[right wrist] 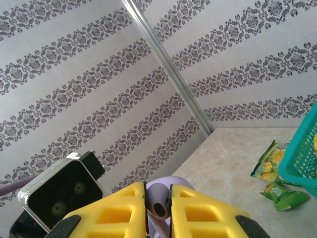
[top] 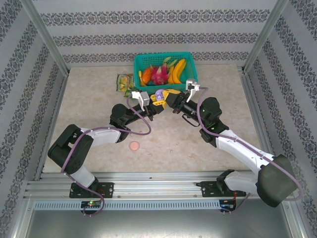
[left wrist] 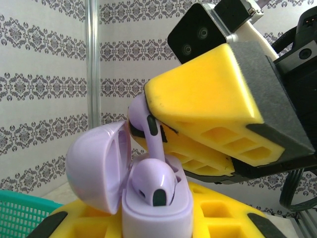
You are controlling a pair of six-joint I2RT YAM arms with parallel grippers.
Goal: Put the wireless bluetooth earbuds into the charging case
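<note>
My left gripper (left wrist: pixel 156 224) is shut on a lilac charging case (left wrist: pixel 157 213), held upright above the table with its lid (left wrist: pixel 96 166) swung open to the left. One lilac earbud (left wrist: pixel 153 181) sits in the case. My right gripper (right wrist: pixel 158 208) is shut on a second lilac earbud (right wrist: pixel 159 202). In the left wrist view that earbud (left wrist: pixel 147 128) hangs from the right gripper's yellow fingers (left wrist: pixel 208 99), and its stem reaches down into the case behind the seated bud. Both grippers (top: pixel 156 101) (top: pixel 170 95) meet in front of the basket, with the case (top: pixel 159 93) between them.
A teal basket (top: pixel 163 59) of toy fruit stands at the back of the table, just beyond the grippers. Green snack packets (top: pixel 125 82) lie to its left. A round pink disc (top: pixel 134 146) rests on the table near the left arm.
</note>
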